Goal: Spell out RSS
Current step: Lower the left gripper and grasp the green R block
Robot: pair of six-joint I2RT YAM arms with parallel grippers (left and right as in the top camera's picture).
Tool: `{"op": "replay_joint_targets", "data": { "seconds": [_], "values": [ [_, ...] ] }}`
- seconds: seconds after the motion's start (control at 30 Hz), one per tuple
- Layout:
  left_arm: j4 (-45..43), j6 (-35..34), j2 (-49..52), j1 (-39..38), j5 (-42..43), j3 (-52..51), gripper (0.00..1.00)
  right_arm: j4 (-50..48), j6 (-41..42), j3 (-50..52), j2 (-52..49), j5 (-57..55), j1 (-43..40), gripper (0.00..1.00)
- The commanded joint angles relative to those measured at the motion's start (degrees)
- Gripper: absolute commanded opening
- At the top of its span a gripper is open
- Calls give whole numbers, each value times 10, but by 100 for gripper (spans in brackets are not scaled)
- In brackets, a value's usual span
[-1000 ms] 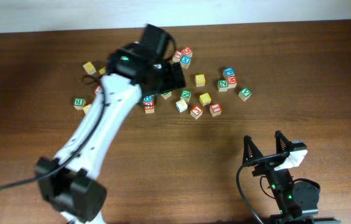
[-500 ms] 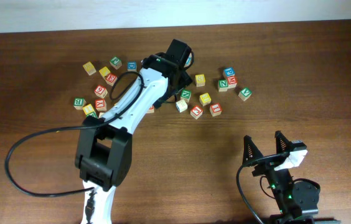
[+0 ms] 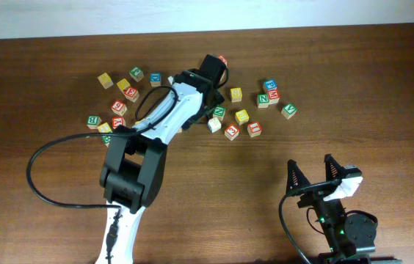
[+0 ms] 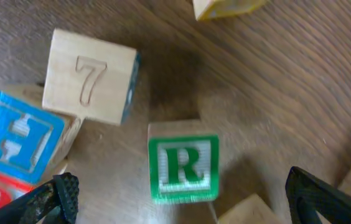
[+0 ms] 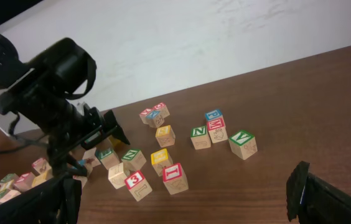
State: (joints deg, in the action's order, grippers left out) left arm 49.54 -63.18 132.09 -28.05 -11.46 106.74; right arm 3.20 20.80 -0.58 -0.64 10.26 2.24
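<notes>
The desk carried a loose scatter of cubes across its far half, none yet lined up, so the spelling had not begun. The left arm reached over the middle of that scatter, most likely because the first letter lay there. The right arm sat parked by the near edge, well apart from every cube, probably to leave the other arm room. Its jaws stood wide apart and empty. The left jaws also stood wide apart, one tip on each side of the R cube and touching neither face. That looked like lining up for a grasp rather than a grip. The R cube lay flat on the desk, letter up. It sat just beside the 7 cube, near the H cube, and was hidden under the wrist in the overhead view. That crowding likely explained the careful straddle. Two yellow cubes lay near, to the right of the wrist, but their letters were too small to read. A second earlier the left arm had come in higher and further left, covering the left-hand cubes, with its wrist left of where it sat now. Half a second earlier it had already swung across, and it then shifted only slightly. The right arm and the visible cubes had not moved.
</notes>
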Motion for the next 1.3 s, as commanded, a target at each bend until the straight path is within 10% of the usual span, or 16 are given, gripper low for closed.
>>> {"op": "replay_joint_targets", "data": {
  "seconds": [0.0, 0.23, 0.73, 1.27],
  "values": [
    [-14, 0, 13, 14, -15, 10, 91, 3, 1, 3, 1, 9, 4, 98],
    [-37, 0, 29, 16, -7, 10, 91, 3, 1, 3, 1, 9, 4, 98],
    [-34, 0, 30, 15, -3, 9, 36, 3, 1, 3, 1, 9, 4, 98],
    [-28, 35, 14, 16, 14, 10, 17, 3, 1, 3, 1, 9, 4, 98]
  ]
}}
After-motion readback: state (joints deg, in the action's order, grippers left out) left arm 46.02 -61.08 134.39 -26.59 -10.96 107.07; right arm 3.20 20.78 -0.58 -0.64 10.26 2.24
